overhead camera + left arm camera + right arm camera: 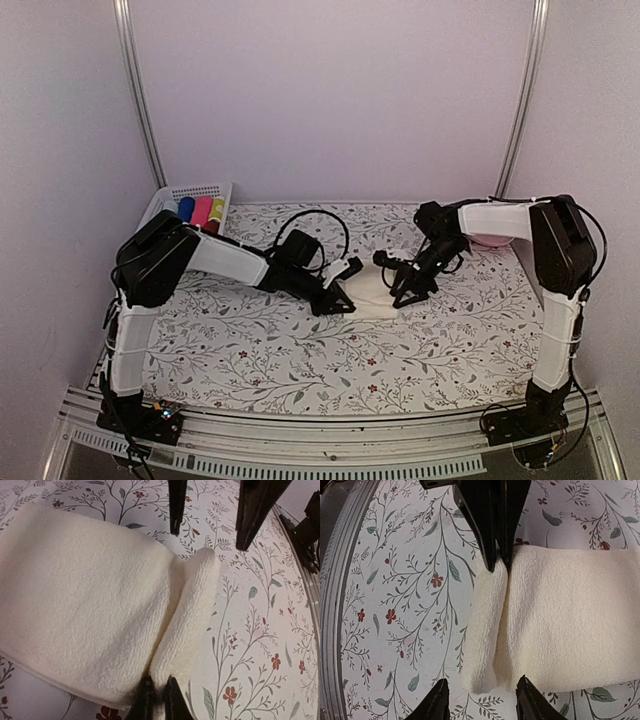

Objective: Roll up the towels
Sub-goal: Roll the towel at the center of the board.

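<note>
**1. Task item.** I see 1 cream-white terry towel (368, 293) at the centre of the table. It lies on the white floral-print table cover (250, 350), between the 2 grippers. Its pile is looped and nubbly. Most of it lies flat as a soft rectangle, and in the left wrist view its near edge looks doubled. 1 short edge is turned over into a low, rounded roll, with a crease between the roll and the flat part.

**2. Left gripper (159, 682).** The black tapered fingers are pressed together. They pinch the cloth at 1 end of the roll, right at the crease.

**3. Right gripper (482, 681).** The fingers are spread at the opposite end of the roll and straddle it. 1 finger stands over bare cover just beside the roll, the other over the flat part. It grips nothing. I cannot tell whether the tips touch the cloth.

**4. Surroundings.** A white slotted plastic basket (195, 192) sits at the back left corner. It holds a blue roll (186, 208), a pink roll (202, 212) and a yellow roll (218, 210) side by side. A pale pink dish (490, 241) is mostly hidden behind the right arm.
</note>
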